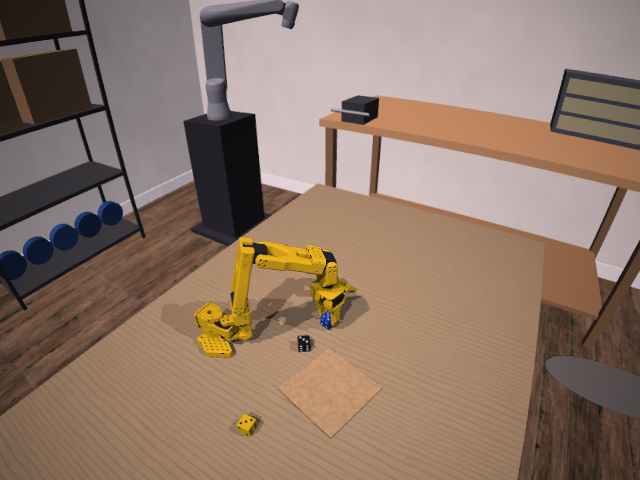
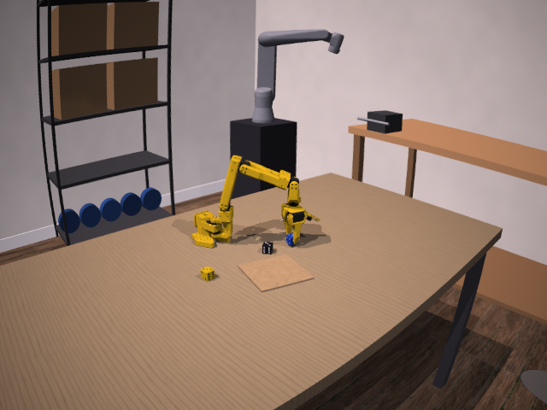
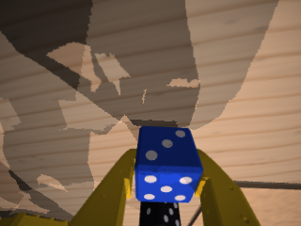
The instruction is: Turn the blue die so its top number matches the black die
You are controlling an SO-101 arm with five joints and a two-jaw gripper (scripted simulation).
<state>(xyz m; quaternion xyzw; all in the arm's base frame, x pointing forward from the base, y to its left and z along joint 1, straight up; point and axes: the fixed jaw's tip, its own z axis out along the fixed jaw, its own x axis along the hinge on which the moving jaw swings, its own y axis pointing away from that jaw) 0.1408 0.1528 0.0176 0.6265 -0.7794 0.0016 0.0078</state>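
My gripper (image 1: 326, 319) is shut on the blue die (image 1: 325, 320), which sits tilted at table level or just above it. In the wrist view the blue die (image 3: 167, 165) is clamped between my two yellow fingers, with a three-pip face towards the table beyond and a five-pip face towards the camera. The black die (image 1: 303, 343) lies on the table just in front of the gripper; its edge shows below the blue die in the wrist view (image 3: 160, 215). The tan mat (image 1: 330, 391) lies flat in front of the black die, with no die on it.
A yellow die (image 1: 246, 424) lies on the table left of the mat, nearer the front. My arm's base (image 1: 217, 333) stands left of the black die. A shelf, a grey arm on a pedestal and a bench stand off the table.
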